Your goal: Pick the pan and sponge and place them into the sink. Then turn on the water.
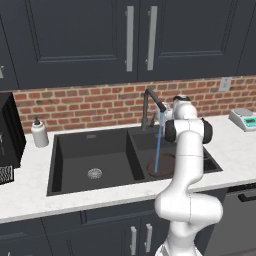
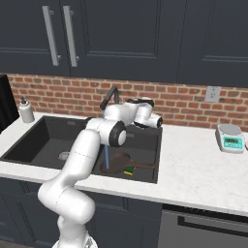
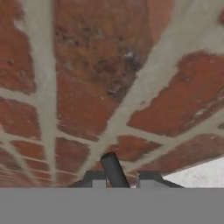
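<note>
the pan [image 2: 118, 162] and sponge [image 2: 129, 171] lie in the right basin of the sink [image 1: 75, 150], the sponge touching the pan's handle side. water [image 1: 157, 145] streams from the faucet [image 1: 150, 102] onto the pan. the gripper's fingers are apart with the faucet lever [image 3: 114, 170] between them (brick wall [image 3: 87, 65] just behind).

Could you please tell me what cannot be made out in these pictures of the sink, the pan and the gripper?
- Left base view: the arm hides much of the pan and the sponge.
- Right base view: the sponge is too small for detail; the arm covers part of the sink.
- Hand view: the gripper is cut off by the bottom edge, so whether its fingers clamp the dark faucet lever is unclear.
</note>
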Robot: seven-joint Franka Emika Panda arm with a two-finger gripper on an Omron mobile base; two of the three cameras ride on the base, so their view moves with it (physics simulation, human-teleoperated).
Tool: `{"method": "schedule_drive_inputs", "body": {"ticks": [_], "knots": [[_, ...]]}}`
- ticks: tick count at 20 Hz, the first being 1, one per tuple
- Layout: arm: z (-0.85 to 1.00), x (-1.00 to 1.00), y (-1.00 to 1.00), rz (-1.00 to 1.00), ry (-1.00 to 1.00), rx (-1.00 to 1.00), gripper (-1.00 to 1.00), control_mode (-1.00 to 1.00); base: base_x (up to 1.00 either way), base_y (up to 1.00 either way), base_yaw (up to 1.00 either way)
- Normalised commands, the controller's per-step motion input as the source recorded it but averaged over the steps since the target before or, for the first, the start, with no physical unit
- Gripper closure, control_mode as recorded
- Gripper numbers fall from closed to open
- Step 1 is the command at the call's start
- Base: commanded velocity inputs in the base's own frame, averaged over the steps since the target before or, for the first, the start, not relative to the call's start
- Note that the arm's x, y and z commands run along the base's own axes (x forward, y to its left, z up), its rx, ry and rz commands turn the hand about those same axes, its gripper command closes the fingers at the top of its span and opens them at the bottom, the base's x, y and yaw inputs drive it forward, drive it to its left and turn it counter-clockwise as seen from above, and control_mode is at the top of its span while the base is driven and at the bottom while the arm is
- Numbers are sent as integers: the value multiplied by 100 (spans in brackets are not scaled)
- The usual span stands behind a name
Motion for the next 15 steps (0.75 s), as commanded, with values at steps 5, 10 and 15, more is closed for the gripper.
{"method": "schedule_drive_inputs", "body": {"ticks": [5,10,15], "knots": [[-32,-19,-53,-16,10,21,100,-100,0,0,0],[-35,-26,-31,-11,0,12,100,-100,0,0,0],[-21,-16,-2,-1,0,1,100,-100,0,0,0]]}}
